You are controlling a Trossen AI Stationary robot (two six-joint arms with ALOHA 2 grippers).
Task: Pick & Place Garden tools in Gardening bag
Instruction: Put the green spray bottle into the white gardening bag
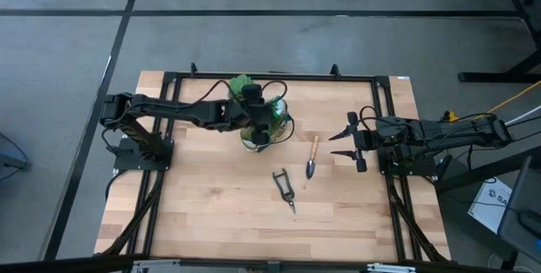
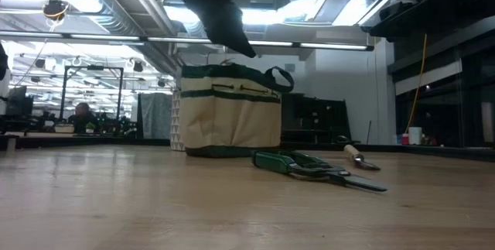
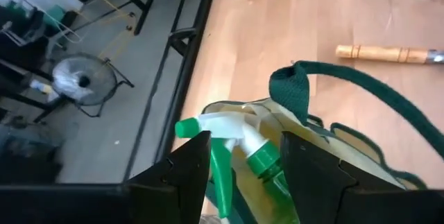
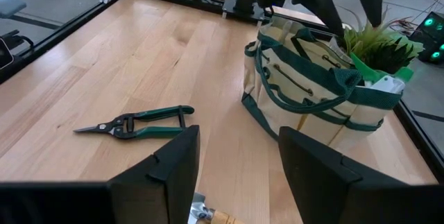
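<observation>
High view: left gripper (image 1: 259, 129) hung over bag (image 1: 283, 123); shears (image 1: 285, 190) and trowel (image 1: 313, 158) lay on table (image 1: 203, 205).
Left wrist: fingers apart, empty; sprayer (image 3: 229, 144) sat in bag.
Right wrist: right gripper (image 4: 232, 161) spread, empty, near trowel. Next, probably, a shears pickup.

The spray bottle's (image 3: 239, 151) lower body is hidden inside the gardening bag (image 3: 326, 148) and cut off at six o'clock. The trowel (image 3: 383, 53) is cropped at three o'clock; its blade is unseen there.
</observation>
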